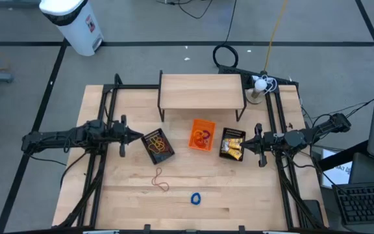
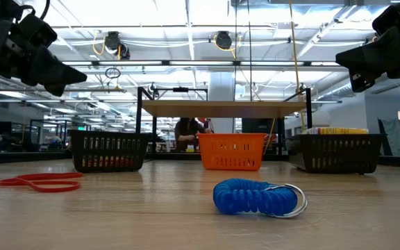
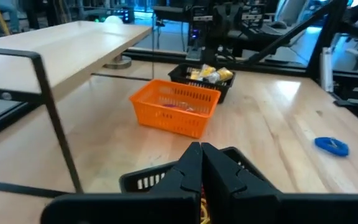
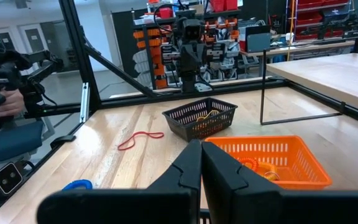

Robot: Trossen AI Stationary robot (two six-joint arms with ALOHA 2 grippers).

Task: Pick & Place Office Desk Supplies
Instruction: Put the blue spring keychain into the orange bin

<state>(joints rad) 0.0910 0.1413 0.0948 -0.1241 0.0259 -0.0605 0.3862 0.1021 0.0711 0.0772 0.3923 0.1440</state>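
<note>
A red rubber band (image 1: 160, 179) and a blue coiled ring (image 1: 195, 198) lie loose on the wooden table toward its near side. They also show in the low view, the band (image 2: 40, 182) at the left and the ring (image 2: 255, 196) in the middle. A black mesh bin (image 1: 158, 145) holds rubber bands, an orange bin (image 1: 202, 135) holds rings, and a second black bin (image 1: 232, 144) holds yellow packets. My left gripper (image 1: 138, 136) hangs shut above the table, just left of the first black bin. My right gripper (image 1: 244, 138) hangs shut by the second bin's right side.
A low wooden shelf (image 1: 202, 91) on black legs stands at the table's far side behind the bins. Black frame rails run along both table sides. A person's hand (image 4: 5, 102) shows beyond the table in the right wrist view.
</note>
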